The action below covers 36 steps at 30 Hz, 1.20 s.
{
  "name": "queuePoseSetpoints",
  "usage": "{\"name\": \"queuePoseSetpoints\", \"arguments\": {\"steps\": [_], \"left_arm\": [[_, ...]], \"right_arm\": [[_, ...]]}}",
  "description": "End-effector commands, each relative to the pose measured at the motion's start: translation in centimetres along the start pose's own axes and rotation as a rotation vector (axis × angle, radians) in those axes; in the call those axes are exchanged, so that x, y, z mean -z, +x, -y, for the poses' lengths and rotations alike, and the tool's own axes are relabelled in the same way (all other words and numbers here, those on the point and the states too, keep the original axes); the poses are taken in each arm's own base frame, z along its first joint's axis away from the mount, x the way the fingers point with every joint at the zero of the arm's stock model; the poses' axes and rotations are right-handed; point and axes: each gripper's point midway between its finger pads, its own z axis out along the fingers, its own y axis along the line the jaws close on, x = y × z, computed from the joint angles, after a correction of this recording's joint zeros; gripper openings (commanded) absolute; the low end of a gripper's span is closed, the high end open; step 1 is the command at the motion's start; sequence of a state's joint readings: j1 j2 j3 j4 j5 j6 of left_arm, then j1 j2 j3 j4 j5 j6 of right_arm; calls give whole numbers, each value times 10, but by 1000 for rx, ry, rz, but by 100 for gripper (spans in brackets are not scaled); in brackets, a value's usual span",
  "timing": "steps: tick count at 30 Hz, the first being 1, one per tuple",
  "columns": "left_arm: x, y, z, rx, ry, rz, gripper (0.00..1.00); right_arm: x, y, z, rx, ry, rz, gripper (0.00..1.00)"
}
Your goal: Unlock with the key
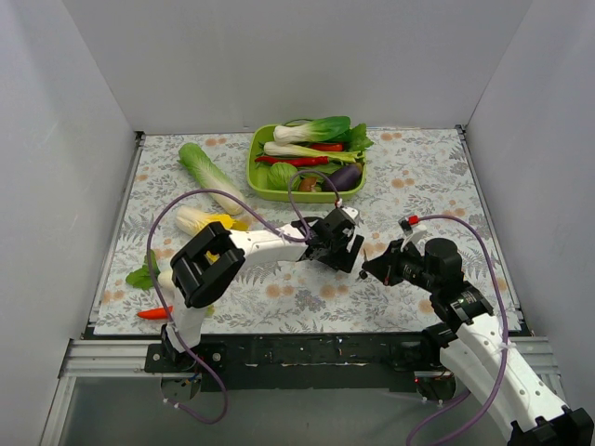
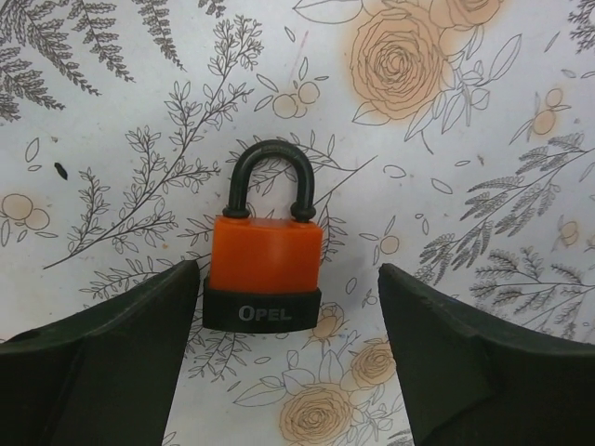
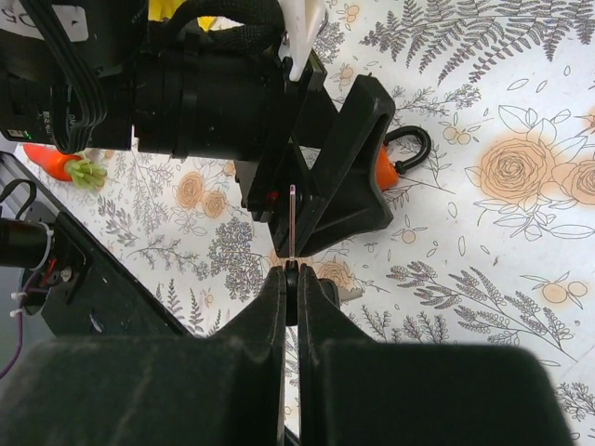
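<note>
An orange padlock (image 2: pixel 263 265) with a black base and black shackle lies flat on the floral cloth. My left gripper (image 2: pixel 288 283) is open and straddles its lower end, with the left finger (image 2: pixel 130 353) close beside the padlock's base and the right finger (image 2: pixel 465 362) well apart from it. In the top view the left gripper (image 1: pixel 339 243) hides the padlock. My right gripper (image 3: pixel 292 274) is shut on the black head of the key (image 3: pixel 292 223), whose thin silver blade points at the left gripper, just short of it. A bit of the padlock (image 3: pixel 386 167) shows behind that gripper.
A green tray (image 1: pixel 251 172) of vegetables stands at the back centre. A napa cabbage (image 1: pixel 209 177), a yellow vegetable (image 1: pixel 218 223) and an orange carrot (image 1: pixel 153 313) lie to the left. White walls enclose the table on three sides.
</note>
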<state>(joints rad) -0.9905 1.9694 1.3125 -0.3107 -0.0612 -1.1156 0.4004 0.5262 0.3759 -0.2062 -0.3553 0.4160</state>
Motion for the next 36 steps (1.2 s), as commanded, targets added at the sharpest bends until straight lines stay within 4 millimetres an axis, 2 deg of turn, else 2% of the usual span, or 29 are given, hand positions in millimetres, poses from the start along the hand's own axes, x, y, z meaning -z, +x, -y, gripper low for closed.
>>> {"name": "queuePoseSetpoints", "arguments": {"steps": [1, 2, 6, 12, 14, 21, 22, 25, 27, 29, 30, 32, 33, 36], "left_arm": [[0, 38, -36, -88, -165, -156, 73], [-2, 37, -42, -92, -201, -156, 68], [-6, 38, -48, -97, -257, -164, 66], [-13, 35, -40, -167, -264, -149, 66], [-16, 40, -39, -187, -266, -166, 63], [-16, 58, -45, -249, -291, -222, 39], [-15, 62, -45, -249, -289, -233, 25], [-12, 68, -45, -225, -266, -237, 0], [-9, 56, -42, -158, -210, -203, 0], [-7, 46, -29, -52, -97, -192, 0], [-1, 31, -35, 13, -60, -170, 0], [4, 15, -26, 99, 55, -142, 0], [9, 4, -34, 129, 63, -115, 0], [19, -23, -35, 208, 128, -48, 0]], "right_arm": [[-1, -10, -6, 14, -32, 36, 1], [-1, -9, -7, 12, -35, 32, 1], [-1, -7, -7, 2, -37, 25, 1], [-2, -4, -6, 2, -36, 18, 1], [-2, -3, -5, -2, -34, 15, 1], [-1, -5, -6, -1, -34, 21, 1], [-1, -4, -6, -3, -31, 19, 1], [0, -5, -6, -2, -30, 20, 1], [0, -4, -5, -5, -22, 13, 1], [1, -5, -5, -4, -14, 10, 1], [1, -5, -3, -5, -6, 8, 1], [2, -5, -3, -11, -1, 4, 1], [2, -1, -2, -24, 5, -12, 1], [-1, 11, -2, -67, -10, -52, 1]]}}
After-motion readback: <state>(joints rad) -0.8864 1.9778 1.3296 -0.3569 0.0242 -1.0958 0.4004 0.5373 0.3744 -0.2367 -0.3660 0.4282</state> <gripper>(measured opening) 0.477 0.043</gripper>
